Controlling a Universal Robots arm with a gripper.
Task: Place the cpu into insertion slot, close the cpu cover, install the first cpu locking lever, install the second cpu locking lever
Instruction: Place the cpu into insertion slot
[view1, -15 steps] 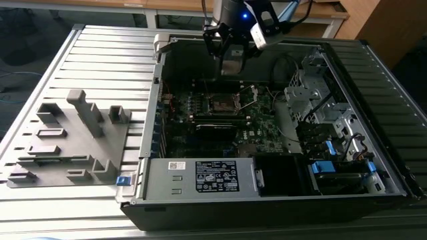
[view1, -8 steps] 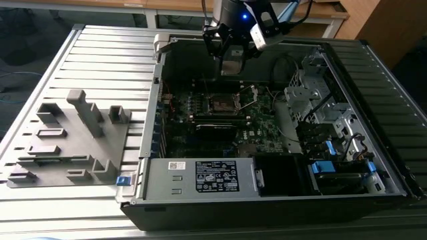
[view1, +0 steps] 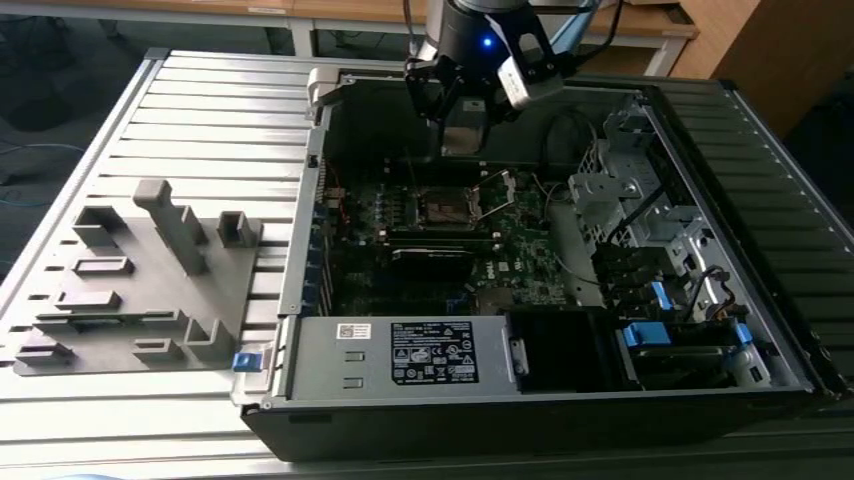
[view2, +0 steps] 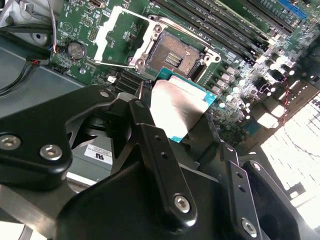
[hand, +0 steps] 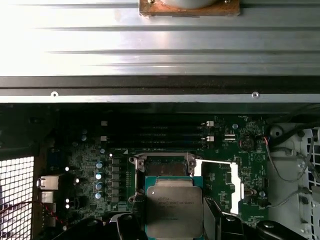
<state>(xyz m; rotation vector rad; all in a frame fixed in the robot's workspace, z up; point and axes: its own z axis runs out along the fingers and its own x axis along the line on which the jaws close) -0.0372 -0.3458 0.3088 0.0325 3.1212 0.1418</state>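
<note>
Silver-grey metal marks the top of the cpu (view2: 175, 102), which the gripper (view2: 179, 125) clamps by two opposite edges, its fingers closed on the chip. The step in hand is the first one, placing the chip: in both wrist views the insertion slot (view2: 176, 54) lies bare below the gripper, a little ahead of the chip and clearly apart from it. The cpu cover (view2: 114, 36) is swung open to one side of the socket, so nothing bars the way down. By my judgement, seating the chip calls for holding it level, squaring its edges to the socket's frame and lowering it gently without sliding. The arm reaches down from above into the open computer case (view1: 747, 250), wrist pointed at the motherboard (view2: 210, 15), with the gripper hanging above the board.
</note>
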